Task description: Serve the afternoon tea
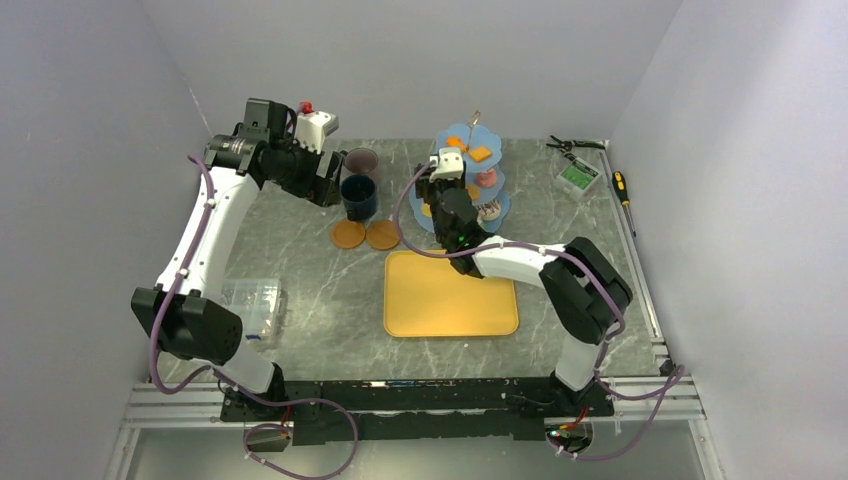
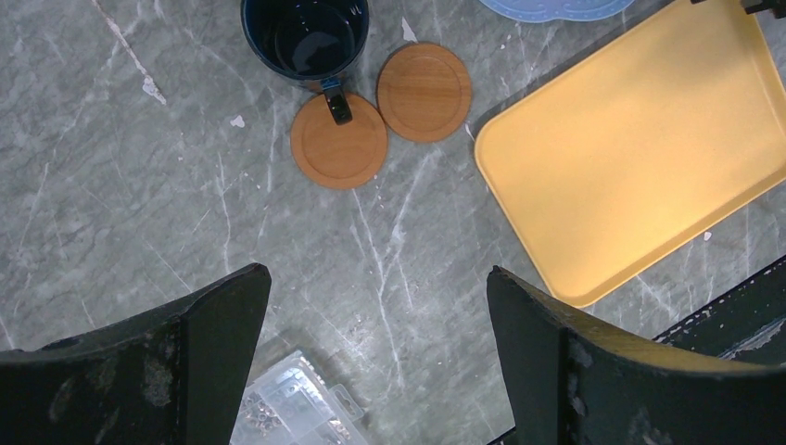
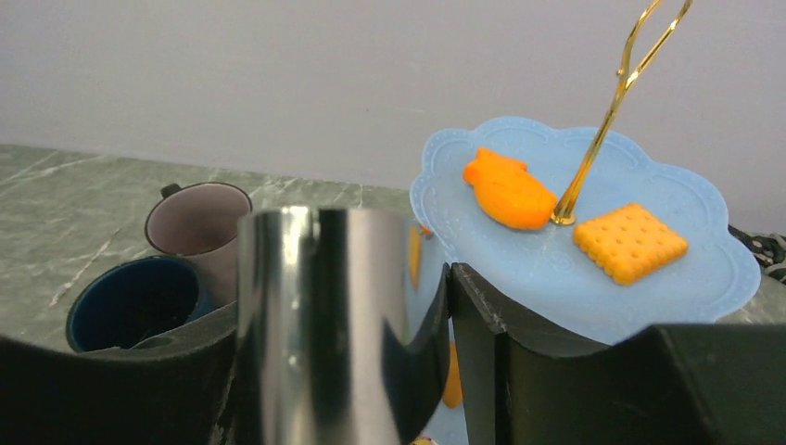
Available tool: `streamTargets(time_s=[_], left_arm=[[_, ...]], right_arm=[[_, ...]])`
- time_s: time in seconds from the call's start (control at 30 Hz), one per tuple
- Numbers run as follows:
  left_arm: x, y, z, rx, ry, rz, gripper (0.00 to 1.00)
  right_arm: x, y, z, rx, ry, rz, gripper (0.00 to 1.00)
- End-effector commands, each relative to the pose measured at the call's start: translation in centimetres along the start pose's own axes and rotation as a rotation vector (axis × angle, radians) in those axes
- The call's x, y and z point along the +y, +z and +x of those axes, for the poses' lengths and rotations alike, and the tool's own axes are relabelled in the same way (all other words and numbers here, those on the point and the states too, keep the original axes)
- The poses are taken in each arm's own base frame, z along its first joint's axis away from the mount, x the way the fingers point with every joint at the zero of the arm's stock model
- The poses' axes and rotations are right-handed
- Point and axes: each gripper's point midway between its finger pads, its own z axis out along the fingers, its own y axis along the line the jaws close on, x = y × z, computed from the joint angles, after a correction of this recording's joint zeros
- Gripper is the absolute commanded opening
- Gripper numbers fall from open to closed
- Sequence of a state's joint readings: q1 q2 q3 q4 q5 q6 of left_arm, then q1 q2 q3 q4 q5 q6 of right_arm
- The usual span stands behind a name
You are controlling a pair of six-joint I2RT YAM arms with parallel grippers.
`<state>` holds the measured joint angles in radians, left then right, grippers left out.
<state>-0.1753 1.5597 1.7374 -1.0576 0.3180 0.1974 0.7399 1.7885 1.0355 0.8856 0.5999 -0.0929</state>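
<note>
Table (image 1: 300, 260): grey marbled top, both arms reaching out over it.

Yellow tray (image 2: 640, 148): flat on the table, off to the right of the left gripper (image 2: 380, 278), past its right-hand finger.

Light-blue stand (image 3: 556, 278): directly ahead of the right gripper (image 3: 450, 273). The top tier sits just beyond the fingertips, and a gold rod (image 3: 612, 102) rises from its middle.

Left gripper is high over the table with its fingers (image 2: 213, 324) spread wide and nothing between them. A clear plastic box (image 2: 292, 408) lies below, near the left-hand finger.

Right gripper has its two fingers (image 3: 575, 371) apart, so it reads as partly open. A shiny metal cylinder (image 3: 320, 324) shows between the two fingers in the wrist view. What it is, and whether it is held, cannot be told.

Dark-blue mug (image 2: 306, 37): well ahead of the left gripper, upright, with its handle over the nearer coaster. From the right gripper it lies to the left and lower.

Mauve mug (image 3: 199, 222): just behind the dark-blue mug, touching or nearly so.

Two brown coasters (image 2: 338, 141), side by side, lie ahead of the left gripper between the mug and the tray.

Orange biscuits on the top tier: a fish shape (image 3: 508, 190) left of the rod and a square cracker (image 3: 630, 243) to its right.
</note>
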Motion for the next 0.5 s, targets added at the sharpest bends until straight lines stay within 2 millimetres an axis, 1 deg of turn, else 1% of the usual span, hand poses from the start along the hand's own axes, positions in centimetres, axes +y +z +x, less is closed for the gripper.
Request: streamTargets(time_s=[0.0,0.27,0.37,0.47], left_arm=[[-0.5,-1.6,-1.2,-0.072,0.031,0.008,0.93],[-0.5,-1.6,-1.2,-0.072,0.03,0.01,0.93],[-0.6,-1.6,-1.3,-0.074,0.028,0.014,0.93],[-0.7,-1.5,-1.3,-0.077,0.026,0.017,0.93]], right_arm=[[-0.2,-0.5,-5.6,-0.108,0.099,-0.03,0.57],[0.3,-3.2,-8.1,-0.123,0.096,-0.08,0.57],[0.4,-4.4,-8.1,-0.109,0.069,-0.079,0.57],[0.0,-5.3,-7.8,-0.104,0.05,-0.068,0.57]])
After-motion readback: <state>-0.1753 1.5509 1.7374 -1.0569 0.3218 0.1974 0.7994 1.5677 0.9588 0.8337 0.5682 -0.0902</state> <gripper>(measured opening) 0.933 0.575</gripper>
